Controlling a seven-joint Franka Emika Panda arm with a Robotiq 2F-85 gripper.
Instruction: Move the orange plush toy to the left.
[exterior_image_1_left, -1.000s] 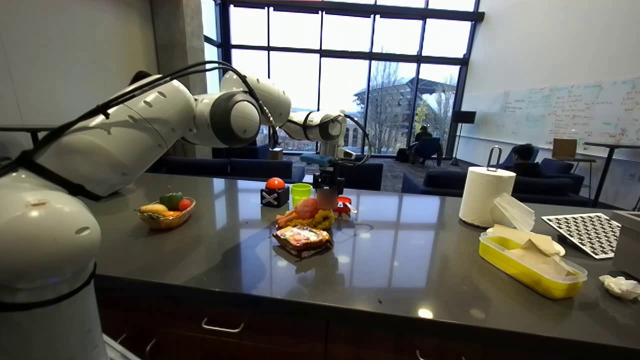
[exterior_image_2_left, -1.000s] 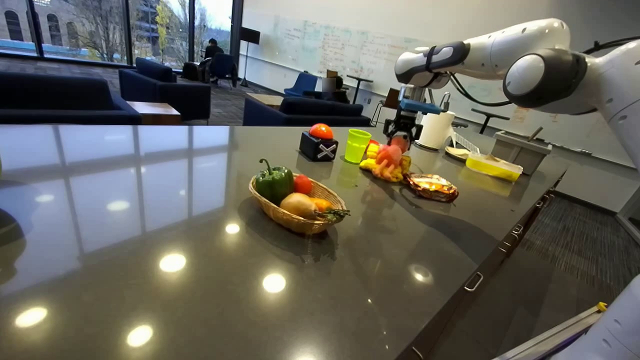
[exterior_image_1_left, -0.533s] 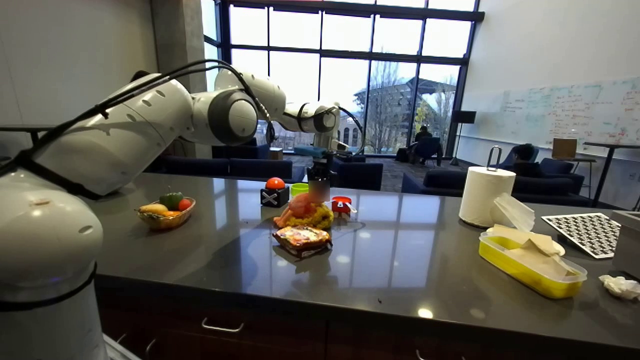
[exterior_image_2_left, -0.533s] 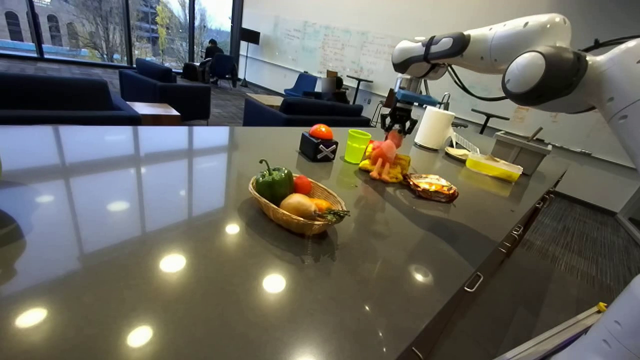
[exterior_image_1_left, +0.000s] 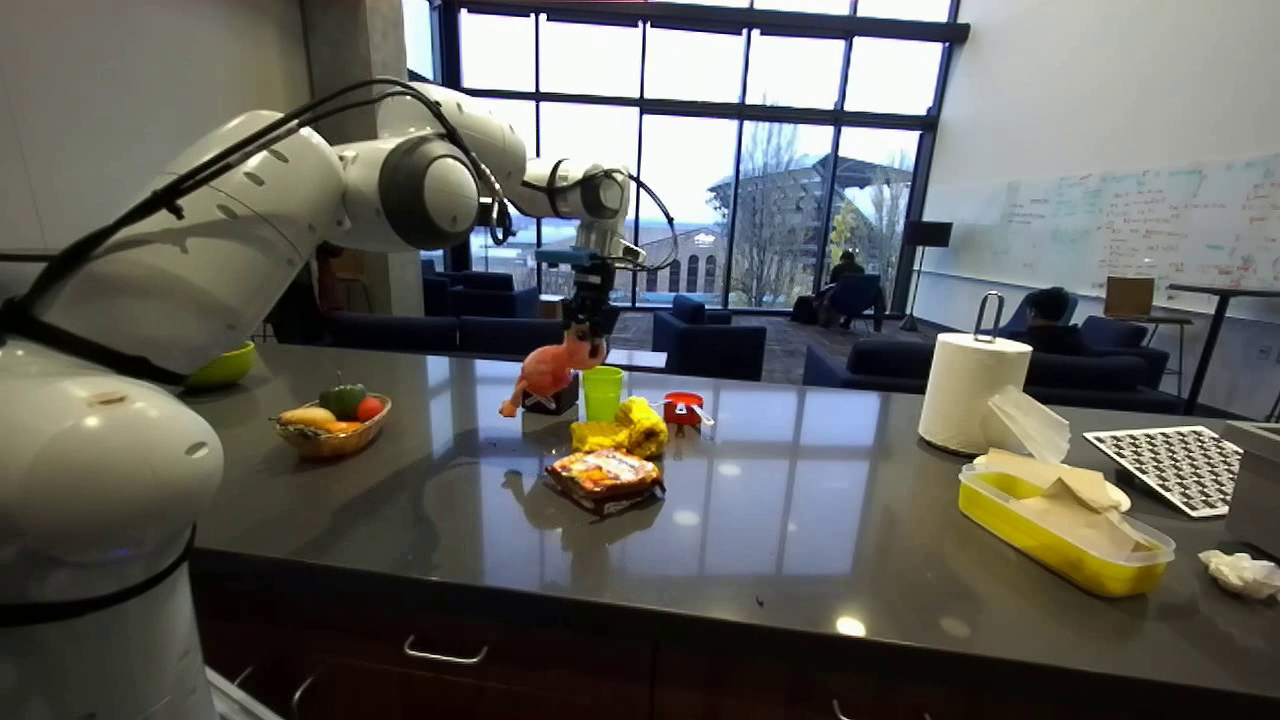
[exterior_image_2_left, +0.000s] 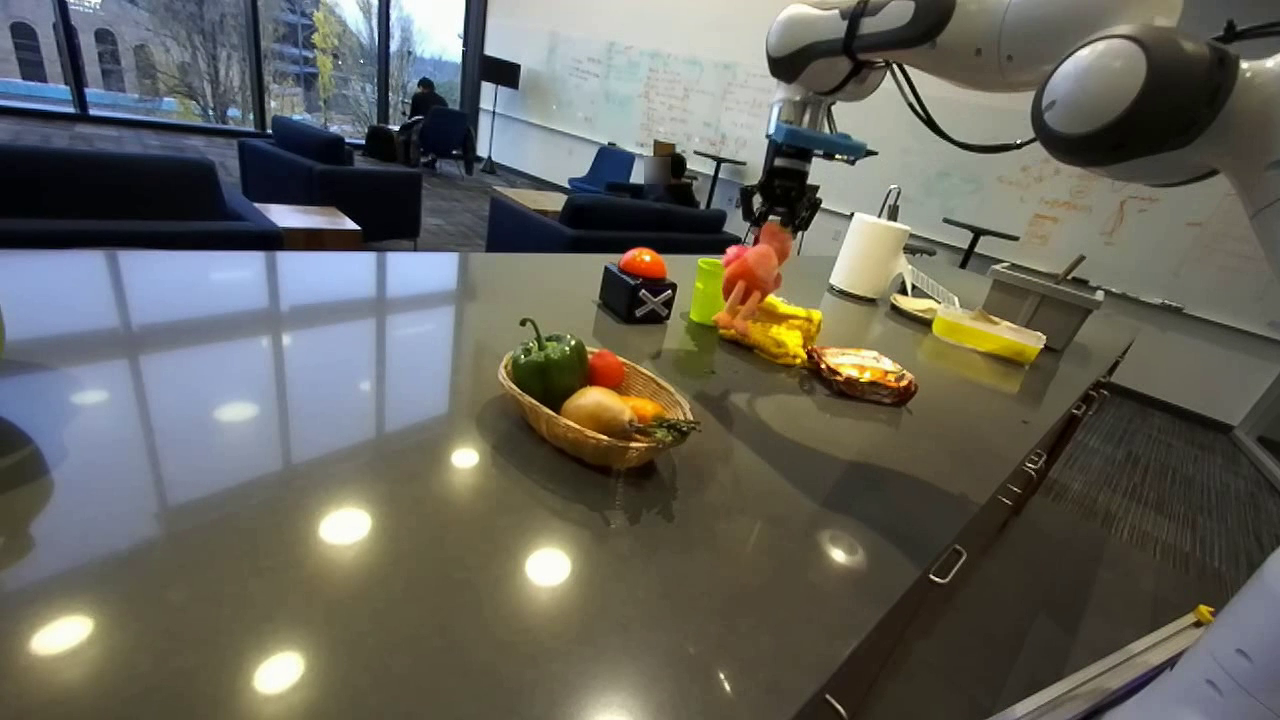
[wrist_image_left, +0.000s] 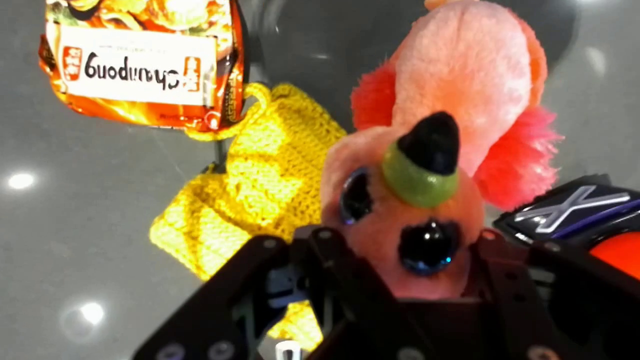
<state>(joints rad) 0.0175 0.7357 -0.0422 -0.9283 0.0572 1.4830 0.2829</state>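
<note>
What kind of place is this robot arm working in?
It looks like a shared lounge, perhaps in an office or university building: dark sofas stand beyond the counter, there's a whiteboard with writing on it, and tall windows fill the far side.

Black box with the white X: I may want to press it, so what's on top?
A red-orange dome sits on top of the black box. The orange plush toy covers that dome in an exterior view. The box's surface under the dome is hidden.
</note>
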